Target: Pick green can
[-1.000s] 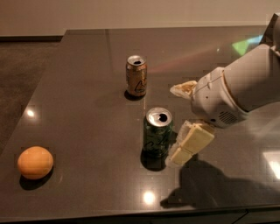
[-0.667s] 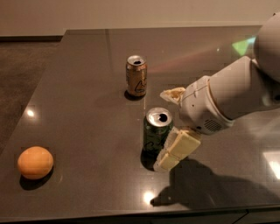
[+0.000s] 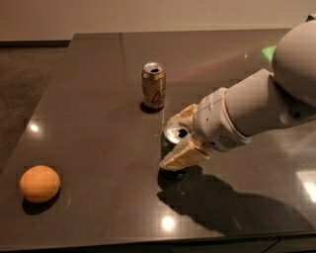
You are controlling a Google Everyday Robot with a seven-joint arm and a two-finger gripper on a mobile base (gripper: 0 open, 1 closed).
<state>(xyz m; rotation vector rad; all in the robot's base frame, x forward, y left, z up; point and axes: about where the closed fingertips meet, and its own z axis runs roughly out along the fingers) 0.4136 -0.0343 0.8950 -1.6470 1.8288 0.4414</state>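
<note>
I only have the one camera view, looking down across a dark, glossy tabletop [image 3: 94, 113]. The green can [image 3: 166, 146] stands upright near the middle of the table. Its silver top with the open mouth faces up, and a strip of its dark green side shows on the left.

My gripper [image 3: 169, 141] has reached in from the right and sits right at that can, on the end of the white arm [image 3: 256, 106]. The jaws are spread, with the can between them. One pale finger [image 3: 183, 113] lies along the far side of the rim, and the other [image 3: 186, 155] crosses the near side and hides much of the can's body. I can't tell from here whether the pads are actually pressing on the metal. The can's base appears to be resting on the table, with the arm's shadow spreading toward the near edge.

Farther back and slightly to the left, well apart from the gripper, a golden-brown can [image 3: 153, 85] stands upright with a triangle mark on its side.

An orange [image 3: 39, 184] sits alone near the front left corner, far from both cans.

Bright ceiling reflections [image 3: 33, 127] dot the surface, and there is a faint green glint [image 3: 269, 51] at the back right. A carpeted floor [image 3: 27, 69] shows beyond the table's left edge, with a pale wall [image 3: 148, 15] behind.
</note>
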